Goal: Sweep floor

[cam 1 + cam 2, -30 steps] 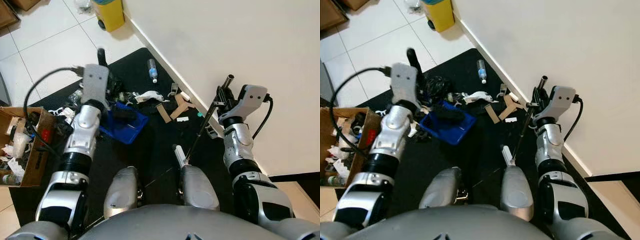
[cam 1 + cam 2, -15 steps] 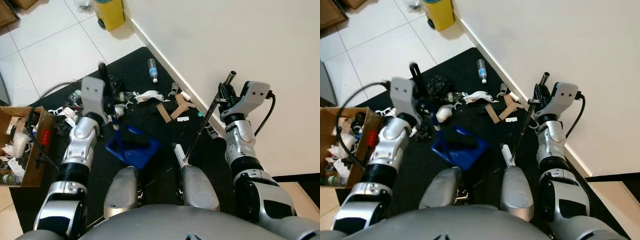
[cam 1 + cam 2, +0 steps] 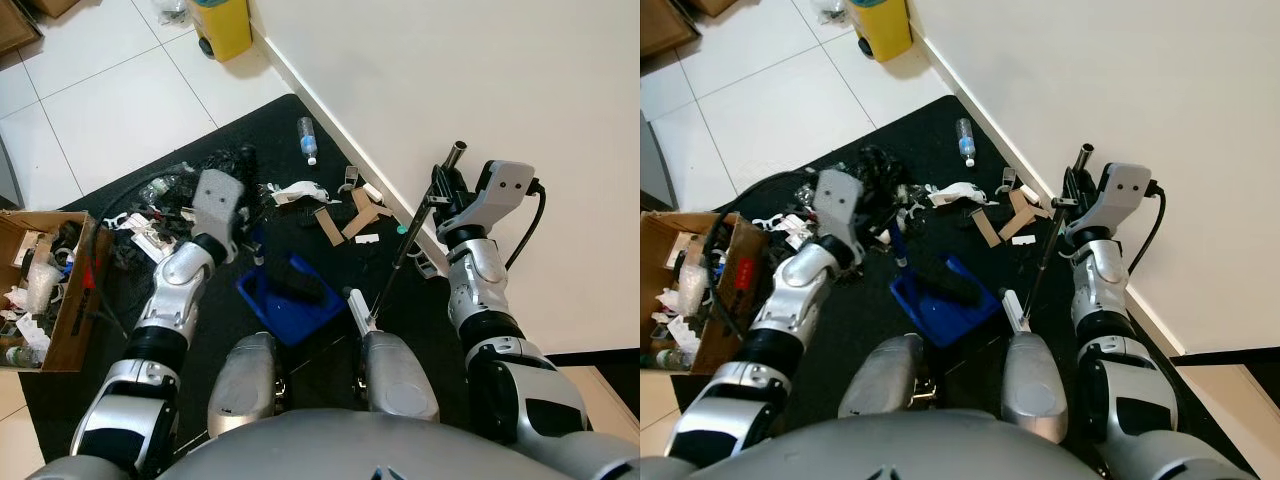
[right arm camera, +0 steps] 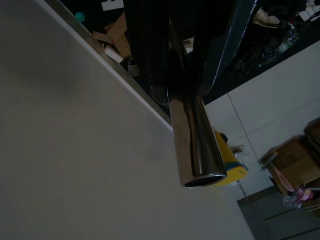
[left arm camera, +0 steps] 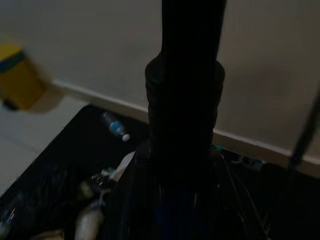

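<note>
Blue dustpan [image 3: 290, 297] has slid from left side of black mat [image 3: 200, 330] toward centre, now just ahead of robot's knees; left arm swung inward with it. Left gripper [image 3: 252, 238] clamped on dustpan's upright handle. Right gripper [image 3: 441, 193] closed around metal broom pole [image 3: 405, 250], near wall, barely shifted. Step in hand, by judgement: positioning dustpan before sweeping. Litter, cardboard scraps [image 3: 340, 220] and plastic bottle [image 3: 305, 140], lies beyond pan by baseboard. Next move likely needs broom to drag scraps toward pan mouth.
</note>
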`<state>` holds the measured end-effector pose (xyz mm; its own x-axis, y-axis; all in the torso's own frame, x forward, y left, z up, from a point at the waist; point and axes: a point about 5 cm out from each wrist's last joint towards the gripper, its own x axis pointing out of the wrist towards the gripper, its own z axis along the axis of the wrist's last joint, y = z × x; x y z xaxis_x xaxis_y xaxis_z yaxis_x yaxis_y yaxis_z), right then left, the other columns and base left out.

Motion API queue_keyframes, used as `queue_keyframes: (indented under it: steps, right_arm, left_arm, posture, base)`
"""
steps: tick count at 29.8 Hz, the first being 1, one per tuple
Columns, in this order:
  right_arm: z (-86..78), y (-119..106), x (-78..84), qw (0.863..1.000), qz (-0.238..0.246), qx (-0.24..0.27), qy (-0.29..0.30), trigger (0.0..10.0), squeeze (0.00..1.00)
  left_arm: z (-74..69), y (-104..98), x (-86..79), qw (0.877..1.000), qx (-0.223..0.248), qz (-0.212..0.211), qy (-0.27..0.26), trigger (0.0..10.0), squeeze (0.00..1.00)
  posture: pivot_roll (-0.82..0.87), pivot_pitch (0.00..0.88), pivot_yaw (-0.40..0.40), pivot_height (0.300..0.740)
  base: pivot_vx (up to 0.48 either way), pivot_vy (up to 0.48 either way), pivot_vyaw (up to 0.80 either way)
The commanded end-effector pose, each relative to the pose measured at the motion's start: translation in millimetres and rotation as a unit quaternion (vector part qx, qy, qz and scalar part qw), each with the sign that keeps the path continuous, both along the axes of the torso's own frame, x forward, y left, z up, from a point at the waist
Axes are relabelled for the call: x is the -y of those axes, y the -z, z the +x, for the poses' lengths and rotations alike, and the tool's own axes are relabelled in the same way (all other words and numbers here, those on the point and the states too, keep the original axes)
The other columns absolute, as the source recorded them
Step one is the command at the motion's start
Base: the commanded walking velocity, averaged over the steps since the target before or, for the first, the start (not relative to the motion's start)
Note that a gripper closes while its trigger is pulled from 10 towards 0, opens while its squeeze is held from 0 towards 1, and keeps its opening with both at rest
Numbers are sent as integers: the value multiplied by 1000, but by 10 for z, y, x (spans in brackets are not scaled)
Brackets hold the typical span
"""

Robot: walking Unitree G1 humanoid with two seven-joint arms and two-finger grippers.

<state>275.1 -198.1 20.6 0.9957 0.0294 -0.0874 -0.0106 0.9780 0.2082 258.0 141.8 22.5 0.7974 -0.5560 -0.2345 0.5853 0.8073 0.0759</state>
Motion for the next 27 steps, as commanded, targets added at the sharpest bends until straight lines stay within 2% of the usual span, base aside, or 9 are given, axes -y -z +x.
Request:
queue_keyframes:
  steps: [1,7,8,17,18,19,20,25,27]
  right_arm:
    - [-77,106,1,1000,14,-26,8,10000,0]
    - [-94,117,6,999,15,-27,12,10000,0]
    - [-96,118,5,999,15,-27,13,10000,0]
    - [-116,126,17,999,15,-28,15,10000,0]
    - [-117,127,18,999,15,-27,15,10000,0]
    - [-117,127,18,999,15,-27,15,10000,0]
    - [-118,128,18,999,15,-28,14,10000,0]
    - [-112,129,5,999,16,-29,13,10000,0]
    - [-108,129,-8,999,17,-29,11,10000,0]
  left_arm:
    - [57,-62,-5,1000,20,10,13,10000,0]
    - [56,66,-35,999,3,48,22,10000,24]
    - [48,92,-53,998,-1,55,20,10000,1000]
    - [24,188,-199,995,-13,91,-26,10000,1000]
    - [23,196,-212,995,-15,92,-34,10000,463]
    - [23,196,-212,995,-15,92,-34,10000,463]
    - [29,209,-236,995,-24,84,-57,10000,0]
    - [42,255,-267,989,-53,66,-119,10000,0]
    - [54,316,-298,973,-105,46,-201,10000,0]
  posture:
    - [31,8,21,740]
    - [23,8,25,740]
    - [20,9,26,740]
    - [22,13,24,740]
    - [23,13,23,740]
    - [23,13,23,740]
    - [28,14,23,740]
    - [34,16,24,740]
    - [35,16,24,740]
  base:
    - [0,0,0]
    - [0,0,0]
    - [0,0,0]
    - [0,0,0]
    - [0,0,0]
    - [0,0,0]
    - [0,0,0]
    - [0,0,0]
    - [0,0,0]
